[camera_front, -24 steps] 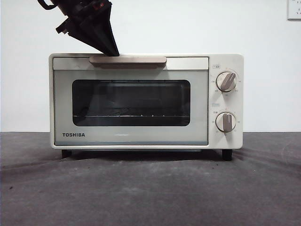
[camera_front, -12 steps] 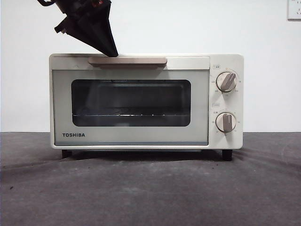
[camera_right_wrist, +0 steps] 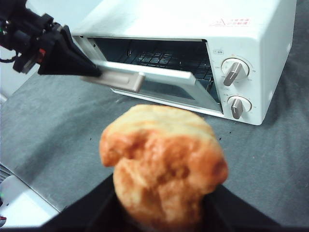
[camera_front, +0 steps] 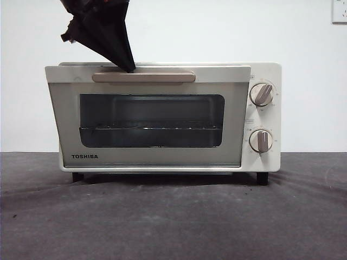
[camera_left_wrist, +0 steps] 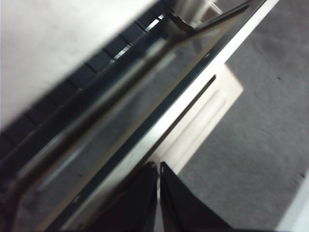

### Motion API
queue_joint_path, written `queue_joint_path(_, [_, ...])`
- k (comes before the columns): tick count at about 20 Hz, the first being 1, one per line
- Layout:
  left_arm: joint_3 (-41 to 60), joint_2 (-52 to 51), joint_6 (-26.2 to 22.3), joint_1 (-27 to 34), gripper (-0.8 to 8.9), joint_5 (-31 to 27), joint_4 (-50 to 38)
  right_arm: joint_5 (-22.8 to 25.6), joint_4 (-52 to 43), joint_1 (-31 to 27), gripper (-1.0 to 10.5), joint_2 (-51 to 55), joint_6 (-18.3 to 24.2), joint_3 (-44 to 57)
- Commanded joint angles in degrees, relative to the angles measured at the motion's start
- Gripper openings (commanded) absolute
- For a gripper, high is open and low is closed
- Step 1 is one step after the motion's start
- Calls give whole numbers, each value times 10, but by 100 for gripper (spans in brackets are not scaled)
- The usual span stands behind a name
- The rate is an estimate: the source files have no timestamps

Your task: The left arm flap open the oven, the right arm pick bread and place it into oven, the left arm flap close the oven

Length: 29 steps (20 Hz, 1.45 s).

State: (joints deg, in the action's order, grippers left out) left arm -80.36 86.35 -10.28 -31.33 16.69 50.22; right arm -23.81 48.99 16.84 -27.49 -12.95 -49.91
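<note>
The cream-white TOSHIBA oven (camera_front: 265, 73) stands on the grey cloth. Its door (camera_front: 65, 119) is tilted partly open from the top. My left gripper (camera_front: 130, 67) comes down from the upper left, jaws shut, with its tip hooked behind the beige handle (camera_front: 143, 77). It also shows in the left wrist view (camera_left_wrist: 158, 166) over the tilted glass door (camera_left_wrist: 120, 121), and in the right wrist view (camera_right_wrist: 91, 72) at the handle (camera_right_wrist: 140, 76). My right gripper (camera_right_wrist: 161, 220) is shut on the golden-brown bread (camera_right_wrist: 164, 159) and holds it in the air in front of the oven (camera_right_wrist: 260, 72), well away from the opening.
Two beige knobs (camera_front: 261, 94) sit on the oven's right panel. A wire rack (camera_right_wrist: 164, 58) shows inside the cavity. Grey cloth (camera_front: 173, 216) covers the table in front. A white wall is behind.
The door's top has swung outward from shut to partly open. My left gripper has moved with the handle toward the front.
</note>
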Motion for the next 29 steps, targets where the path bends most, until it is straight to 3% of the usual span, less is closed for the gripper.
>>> queue_joint_path(1, [12,12,9,-5,16,-10,3,1,-6,3,166,-1,-9,-11])
queue_joint_path(8, [78,-33,25,-17,16,-10,-43,1,-6,3,166,-1,-10,-11])
queue_joint_path(17, [271,-153,93,-37,16,-13,-193,16,-7,3,166,-1,-10,-11])
queue_joint_path(29, [345,-166,158,-99,16,-39,-260,19,-12,3,166,-1,-10,-11])
